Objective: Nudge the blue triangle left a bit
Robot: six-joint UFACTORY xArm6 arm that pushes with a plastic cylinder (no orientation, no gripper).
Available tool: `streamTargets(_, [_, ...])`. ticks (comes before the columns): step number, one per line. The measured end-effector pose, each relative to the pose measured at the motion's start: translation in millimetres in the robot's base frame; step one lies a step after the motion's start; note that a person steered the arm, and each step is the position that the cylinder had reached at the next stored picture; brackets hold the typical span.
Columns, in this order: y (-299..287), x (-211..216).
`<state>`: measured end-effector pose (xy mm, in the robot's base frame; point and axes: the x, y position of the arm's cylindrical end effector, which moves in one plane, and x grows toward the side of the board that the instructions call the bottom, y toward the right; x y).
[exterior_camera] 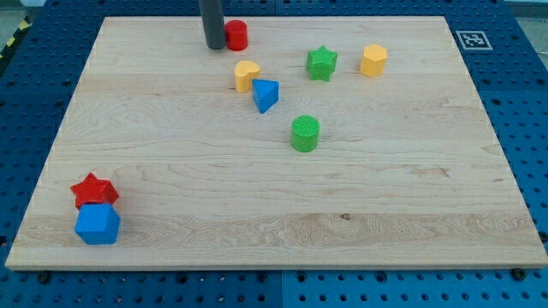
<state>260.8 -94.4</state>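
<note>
The push hasn't begun. My tip (212,46) rests near the counter's (171,171) top edge, just beside the red cylinder (236,35); there is no claw on it. The blue triangle (265,95) sits below, touching the yellow block (247,75). Next I'd bring the tip round to the triangle's right side.

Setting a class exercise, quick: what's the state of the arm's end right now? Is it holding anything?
My tip: a bare rod, no jaws, holding nothing; it sits just left of the red cylinder, above and left of the blue triangle, not touching the triangle.
</note>
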Motion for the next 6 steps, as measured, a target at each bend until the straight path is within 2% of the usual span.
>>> streamTargets(4, [24.9,-15.2])
streamTargets(5, [-9.8,29.0])
streamTargets(6, [-14.6,91.7])
